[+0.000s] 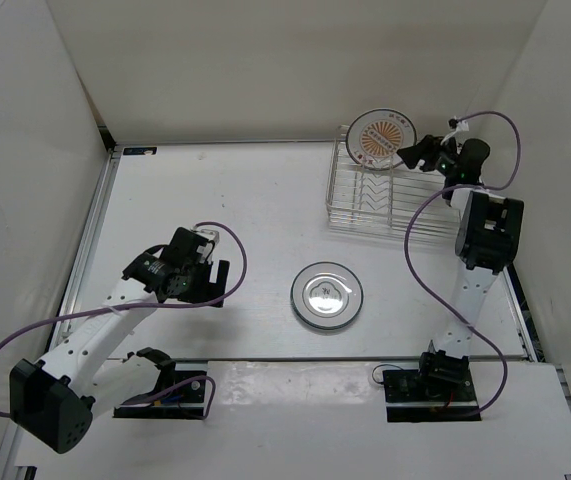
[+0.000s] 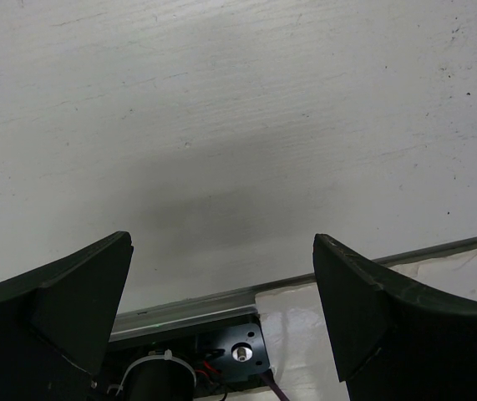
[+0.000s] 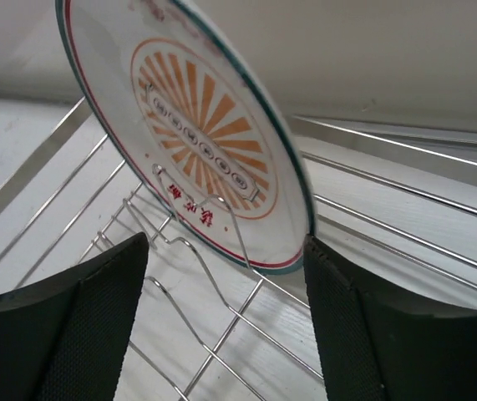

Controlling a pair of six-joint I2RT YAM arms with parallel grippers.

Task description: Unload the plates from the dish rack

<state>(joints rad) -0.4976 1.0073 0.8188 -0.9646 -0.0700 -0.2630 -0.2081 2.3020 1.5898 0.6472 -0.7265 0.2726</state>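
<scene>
**Left of frame, top view.** Your left gripper (image 1: 208,283) hangs low over the table (image 1: 215,190), well apart from the rack. In the left wrist view its fingers (image 2: 71,301) are spread wide, with bare tabletop and the table's edge between them. My reading is that it is parked there so it does not crowd the set-down spot.

**Centre.** The flat plate (image 1: 327,295) lies face up on the table between the two arms, well apart from the rack. Count it as unloaded.

**Upper right.** The dish rack (image 1: 365,205) sits toward the far edge of the table. The sunburst plate (image 1: 385,137) stands on edge at the rack's back-left end, leaning on a wire divider (image 3: 221,225) — that wire is what keeps it upright. No other plate shows in the rack.

**Right.** Your right gripper (image 1: 417,153) reaches in from the sunburst plate's right side. In the right wrist view its fingers are spread, and the plate's lower rim lies in the gap, nearer the right-hand finger. I cannot tell whether they touch, but the rim is not pinched yet.

**Judgement.** The step in hand is the grasp of the one plate left in the rack. Close on the rim, then lift clear of the divider before swinging toward the centre — otherwise the wire may catch the rim and drag the rack.
</scene>
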